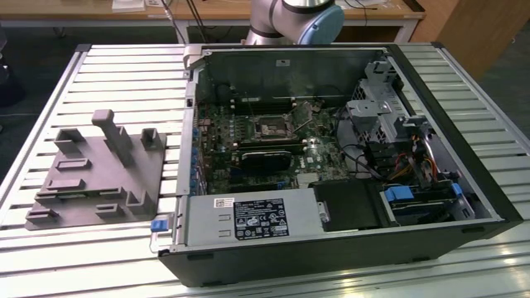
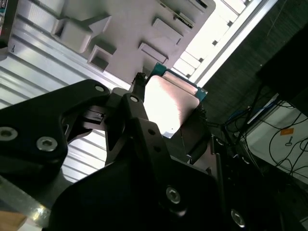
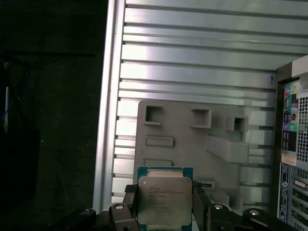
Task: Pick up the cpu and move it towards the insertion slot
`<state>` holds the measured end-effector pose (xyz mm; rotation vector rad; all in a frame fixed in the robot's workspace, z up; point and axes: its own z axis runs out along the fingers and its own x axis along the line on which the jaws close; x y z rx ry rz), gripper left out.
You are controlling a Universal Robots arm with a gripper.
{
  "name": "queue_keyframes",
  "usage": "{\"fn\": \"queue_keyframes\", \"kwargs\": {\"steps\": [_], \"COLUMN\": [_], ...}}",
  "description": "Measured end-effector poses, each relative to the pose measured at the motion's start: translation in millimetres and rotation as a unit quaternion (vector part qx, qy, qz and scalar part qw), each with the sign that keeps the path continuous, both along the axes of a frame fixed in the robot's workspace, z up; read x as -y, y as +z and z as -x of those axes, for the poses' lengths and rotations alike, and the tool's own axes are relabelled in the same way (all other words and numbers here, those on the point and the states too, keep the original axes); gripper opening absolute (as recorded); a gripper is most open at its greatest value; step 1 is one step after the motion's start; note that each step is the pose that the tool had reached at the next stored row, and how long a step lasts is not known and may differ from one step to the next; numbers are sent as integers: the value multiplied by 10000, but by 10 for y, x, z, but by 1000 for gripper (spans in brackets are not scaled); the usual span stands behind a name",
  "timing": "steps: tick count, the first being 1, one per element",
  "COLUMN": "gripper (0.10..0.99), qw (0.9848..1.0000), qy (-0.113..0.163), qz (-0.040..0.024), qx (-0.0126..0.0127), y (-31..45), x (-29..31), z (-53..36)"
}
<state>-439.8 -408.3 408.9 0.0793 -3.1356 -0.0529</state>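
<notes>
Slatted metal table (image 1: 124, 74) with a wooden desk (image 1: 215, 9) behind it, that's the setup in the exterior view. An open computer case (image 1: 447, 230) lies on its side on the slats. A grey fixture plate (image 1: 91, 180) sits on the table at 9 o'clock from the case. Inside the case, the insertion slot (image 1: 272, 127) has a shiny frame and a dark middle. It's just at 12 o'clock from a long black card (image 1: 267, 160), and the power supply (image 1: 248, 217) is at 6 o'clock from that card. The robot arm (image 1: 296, 15) pokes in at 12 o'clock from the case.

In the second wrist view the gripper (image 2: 168, 109) is clamped on the cpu (image 2: 171, 101), one black finger (image 2: 137, 94) on each side edge. The chip's metal face catches the light. The fixture plate (image 2: 134, 29) lies on the slats beyond the chip.

In the first wrist view it's the same grip. The cpu (image 3: 165, 199) has a green rim and sits pinched between the fingers (image 3: 126, 204). It's up in the air over the fixture plate (image 3: 192, 139), so well apart from the slot. The case wall (image 3: 293, 144) is beside the plate.
</notes>
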Motion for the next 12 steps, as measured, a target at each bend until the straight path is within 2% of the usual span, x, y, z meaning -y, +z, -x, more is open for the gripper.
{"fn": "queue_keyframes", "kwargs": {"steps": [12], "gripper": [541], "qw": [10000], "qy": [-1], "qz": [0], "qx": [-17], "y": [2], "x": [0], "z": [-182]}}
